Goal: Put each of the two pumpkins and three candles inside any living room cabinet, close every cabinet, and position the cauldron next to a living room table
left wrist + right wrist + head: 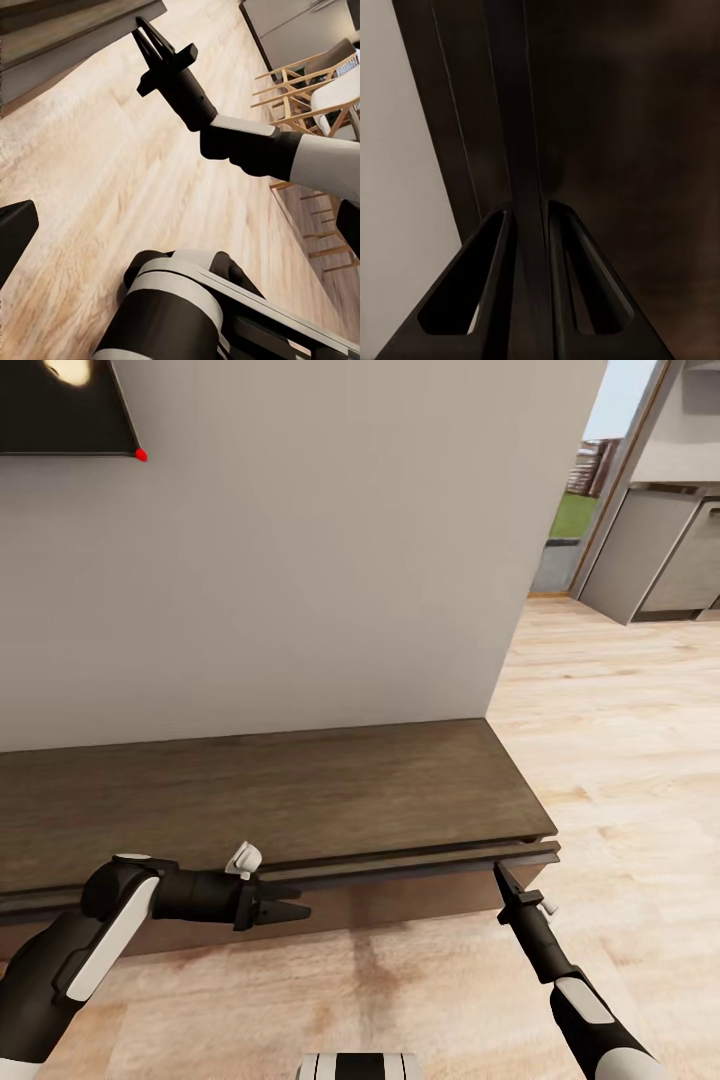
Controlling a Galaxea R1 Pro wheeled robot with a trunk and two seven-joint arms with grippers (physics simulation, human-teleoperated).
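The long, low dark-brown cabinet (300,790) stands against the pale wall, with nothing on its top. Its front looks nearly flush, its upper edge a thin strip just under the top slab. My right gripper (499,872) is closed on that strip, holding it between its fingers near the cabinet's right end; the left wrist view shows the right gripper (144,28) against the cabinet (67,37) edge. My left gripper (300,901) hovers open in front of the cabinet's middle, touching nothing. Pumpkins, candles and cauldron are out of view.
A dark screen's corner (60,405) hangs on the wall above. Wooden floor (620,740) stretches right toward grey kitchen cupboards (660,550). Wooden chairs (300,82) around a pale tabletop stand behind me. My own base (357,1065) is at the view's lower edge.
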